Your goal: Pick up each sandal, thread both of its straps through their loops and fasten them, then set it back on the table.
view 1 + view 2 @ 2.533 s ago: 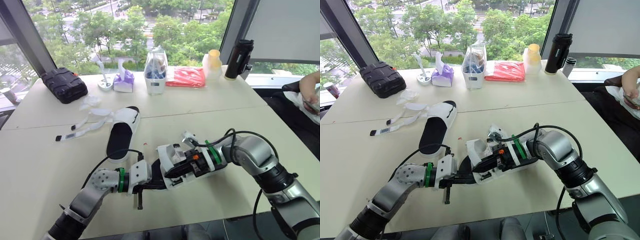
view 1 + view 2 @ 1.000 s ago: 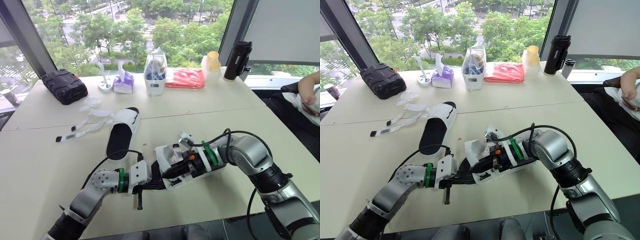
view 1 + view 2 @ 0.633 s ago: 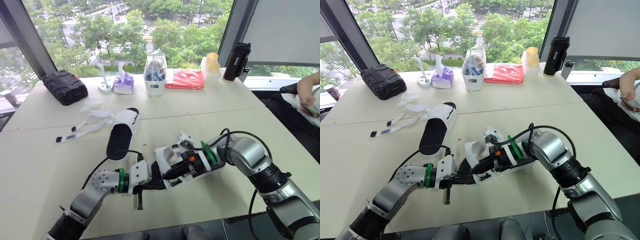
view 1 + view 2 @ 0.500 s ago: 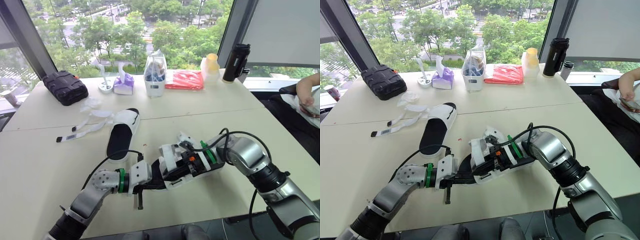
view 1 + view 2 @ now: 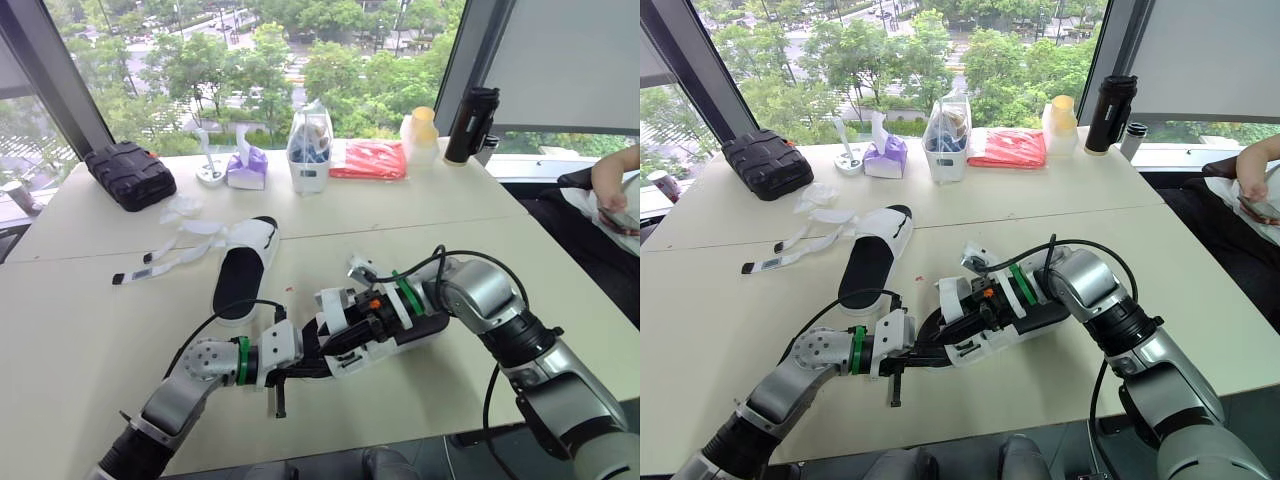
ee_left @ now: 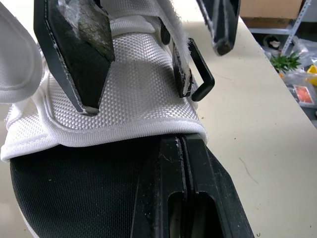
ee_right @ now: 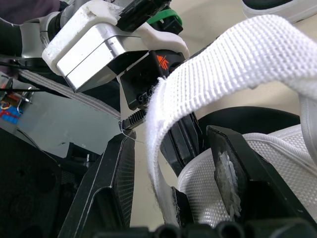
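My right elbow has edged left; the right gripper (image 5: 342,318) gapes around the strap (image 7: 223,54). The sandal (image 5: 405,338) lies left-right. The left wrist view reveals the left gripper (image 6: 184,148) clenched, lying on its footbed (image 6: 74,198).

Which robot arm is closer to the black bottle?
Right. Both meet at the sandal, but the right arm comes from the black bottle's side; the left arm comes from the near left.

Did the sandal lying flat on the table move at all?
No. The flat sandal still lies across the table seam, just as far from the black case.
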`<act>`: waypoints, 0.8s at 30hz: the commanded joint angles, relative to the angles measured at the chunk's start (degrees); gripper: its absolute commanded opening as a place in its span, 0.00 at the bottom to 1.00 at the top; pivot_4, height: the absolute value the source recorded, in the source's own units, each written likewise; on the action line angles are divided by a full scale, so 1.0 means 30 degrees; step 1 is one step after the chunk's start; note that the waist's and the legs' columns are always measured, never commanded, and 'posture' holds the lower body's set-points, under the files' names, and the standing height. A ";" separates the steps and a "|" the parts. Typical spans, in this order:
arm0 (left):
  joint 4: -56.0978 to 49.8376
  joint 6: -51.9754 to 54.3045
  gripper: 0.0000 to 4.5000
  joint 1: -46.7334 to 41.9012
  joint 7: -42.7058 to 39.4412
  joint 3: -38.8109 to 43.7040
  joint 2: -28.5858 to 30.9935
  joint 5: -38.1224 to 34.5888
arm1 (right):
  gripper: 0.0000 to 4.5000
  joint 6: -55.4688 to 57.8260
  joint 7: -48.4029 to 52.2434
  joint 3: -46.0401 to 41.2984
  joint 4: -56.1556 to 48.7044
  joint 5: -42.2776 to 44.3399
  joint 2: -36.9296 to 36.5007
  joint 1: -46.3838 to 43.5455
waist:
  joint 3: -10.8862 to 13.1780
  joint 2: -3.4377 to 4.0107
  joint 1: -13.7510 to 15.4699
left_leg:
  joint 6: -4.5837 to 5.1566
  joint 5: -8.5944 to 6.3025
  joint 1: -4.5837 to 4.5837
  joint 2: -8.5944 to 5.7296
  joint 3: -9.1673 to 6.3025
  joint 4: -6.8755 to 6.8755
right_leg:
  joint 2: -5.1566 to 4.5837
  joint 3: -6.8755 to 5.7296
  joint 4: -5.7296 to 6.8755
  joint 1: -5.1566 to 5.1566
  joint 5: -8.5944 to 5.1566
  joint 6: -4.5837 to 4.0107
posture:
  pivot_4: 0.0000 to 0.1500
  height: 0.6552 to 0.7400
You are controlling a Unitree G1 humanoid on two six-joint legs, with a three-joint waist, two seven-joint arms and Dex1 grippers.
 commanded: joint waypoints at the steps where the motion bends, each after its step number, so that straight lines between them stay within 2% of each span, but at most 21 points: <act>1: 0.0999 0.0532 0.00 0.0463 -0.0015 -0.0929 0.0157 0.1086 | 0.54 0.0065 -0.0024 -0.0746 0.0160 0.0157 0.0010 -0.0605 | 0.0001 0.0002 0.0002 | 0.0000 0.0000 -0.0002 0.0000 0.0000 0.0000 | 0.0000 0.0000 0.0000 -0.0001 0.0000 0.0000 | 1.00 1.00; 4: 0.1026 0.0527 0.00 0.0430 -0.0025 -0.0929 0.0155 0.1079 | 0.54 0.0068 0.0020 -0.0851 0.0187 0.0194 -0.0056 -0.0664 | 0.0002 0.0003 0.0006 | 0.0000 0.0000 -0.0008 0.0000 0.0000 0.0000 | 0.0000 0.0000 0.0000 -0.0005 0.0000 0.0000 | 1.00 1.00; 5: 0.1041 0.0522 0.00 0.0409 -0.0031 -0.0933 0.0148 0.1078 | 0.49 0.0110 0.0056 -0.0934 0.0197 0.0238 -0.0095 -0.0709 | 0.0003 0.0004 0.0009 | -0.0001 0.0000 -0.0011 0.0000 0.0000 0.0000 | 0.0000 0.0000 0.0000 -0.0007 0.0000 0.0000 | 1.00 1.00; 7: 0.1074 0.0514 0.00 0.0370 -0.0047 -0.0944 0.0130 0.1078 | 0.35 0.0106 0.0155 -0.1099 0.0190 0.0259 -0.0204 -0.0814 | 0.0006 0.0011 0.0019 | -0.0001 0.0000 -0.0020 0.0000 0.0000 0.0000 | 0.0000 -0.0001 0.0000 -0.0014 0.0000 0.0000 | 1.00 1.00; 10: 0.1105 0.0516 0.00 0.0346 -0.0057 -0.0923 0.0110 0.1069 | 0.02 0.0307 0.0279 -0.1480 0.0221 0.0439 -0.0319 -0.1139 | 0.0012 0.0019 0.0056 | -0.0001 0.0000 -0.0041 -0.0003 -0.0003 0.0000 | 0.0000 -0.0001 -0.0001 -0.0033 0.0000 0.0000 | 1.00 1.00; 24: 0.1069 0.0577 0.00 0.0311 -0.0043 -0.0893 0.0026 0.1038 | 0.01 0.2462 -0.0067 -0.1824 -0.1983 0.1883 -0.0630 -0.0456 | 0.0026 0.0042 0.0067 | -0.0001 -0.0001 -0.0070 -0.0008 -0.0008 0.0000 | -0.0006 -0.0002 -0.0025 -0.0044 0.0000 -0.0001 | 1.00 1.00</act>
